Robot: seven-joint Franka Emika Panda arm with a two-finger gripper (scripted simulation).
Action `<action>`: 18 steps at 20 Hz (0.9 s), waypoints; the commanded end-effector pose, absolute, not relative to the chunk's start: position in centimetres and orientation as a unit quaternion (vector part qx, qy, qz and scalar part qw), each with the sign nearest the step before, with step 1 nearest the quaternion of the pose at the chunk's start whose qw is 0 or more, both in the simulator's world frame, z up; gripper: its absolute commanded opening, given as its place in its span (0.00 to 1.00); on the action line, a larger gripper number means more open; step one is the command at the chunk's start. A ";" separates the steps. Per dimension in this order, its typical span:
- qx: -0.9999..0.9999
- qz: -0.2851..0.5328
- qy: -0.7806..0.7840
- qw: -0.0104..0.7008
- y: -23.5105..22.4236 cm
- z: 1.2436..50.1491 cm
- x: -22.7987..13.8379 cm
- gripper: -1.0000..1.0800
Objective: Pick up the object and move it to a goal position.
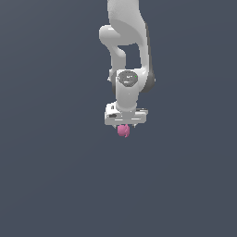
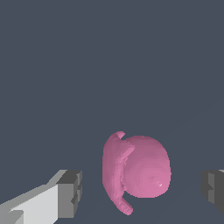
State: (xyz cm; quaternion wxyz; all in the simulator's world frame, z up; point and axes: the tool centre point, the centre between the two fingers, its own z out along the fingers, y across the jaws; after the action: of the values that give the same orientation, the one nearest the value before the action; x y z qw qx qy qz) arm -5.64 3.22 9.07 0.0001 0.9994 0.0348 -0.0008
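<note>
- In the exterior view we see the white arm [image 1: 126, 41] reaching straight down, with the gripper [image 1: 124, 126] directly over the object [image 1: 123, 131], a small pink lumpy piece peeking out at 6 o'clock from the hand.
- In the wrist view the object [image 2: 136, 168] sits between the two dark finger pads [image 2: 70, 193], nearer the one we have marked than its opposite number, with bare floor [image 2: 87, 65] showing on both sides of it.
- The claw stands wide apart and has hold of nothing; neither pad touches the pink piece.
- We cannot tell from either view whether the fingertips are already down at floor level or hang above it.
- What could go wrong, as we judge it: the object is off-centre in the gap, so on closing, the nearer pad would meet it first and could shove or roll it before the far pad arrives.
- The rounded body with its thin curved flange gives uneven surfaces; a pinch on the flange alone might slip or twist the piece out during the lift.
- Closing too high could clip only its top and squirt it away.
- We read no brand, label or writing on anything; the goal position is not marked in either picture.
</note>
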 end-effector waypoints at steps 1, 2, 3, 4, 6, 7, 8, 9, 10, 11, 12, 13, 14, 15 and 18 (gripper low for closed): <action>0.999 -0.001 0.035 0.000 3.2 9.1 -5.6 0.96; 0.999 -0.001 0.035 0.000 3.2 9.0 -5.6 0.96; 0.999 -0.001 0.035 0.000 3.2 8.8 -5.6 0.96; 0.999 -0.001 0.035 0.000 3.2 8.5 -5.7 0.96; 0.999 -0.001 0.035 0.000 3.2 7.9 -5.7 0.96; 0.999 -0.001 0.035 0.000 3.2 7.4 -5.7 0.96; 0.999 -0.001 0.035 0.000 3.2 6.9 -5.7 0.96; 0.999 0.000 0.035 0.000 3.2 6.4 -5.8 0.96; 0.999 0.000 0.035 0.000 3.2 5.9 -5.8 0.96; 0.999 0.000 0.035 0.000 3.2 5.4 -5.8 0.96; 0.999 0.000 0.035 0.000 3.2 5.0 -5.8 0.96; 0.999 0.000 0.035 0.000 3.3 4.7 -5.8 0.96; 0.999 0.000 0.035 0.000 3.3 4.4 -5.8 0.96; 0.999 0.000 0.035 0.000 3.3 4.2 -5.8 0.96; 0.999 0.000 0.035 0.000 3.3 4.0 -5.8 0.96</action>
State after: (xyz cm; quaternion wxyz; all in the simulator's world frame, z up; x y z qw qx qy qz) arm -5.81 3.26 4.11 0.0000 0.9994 0.0350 -0.0008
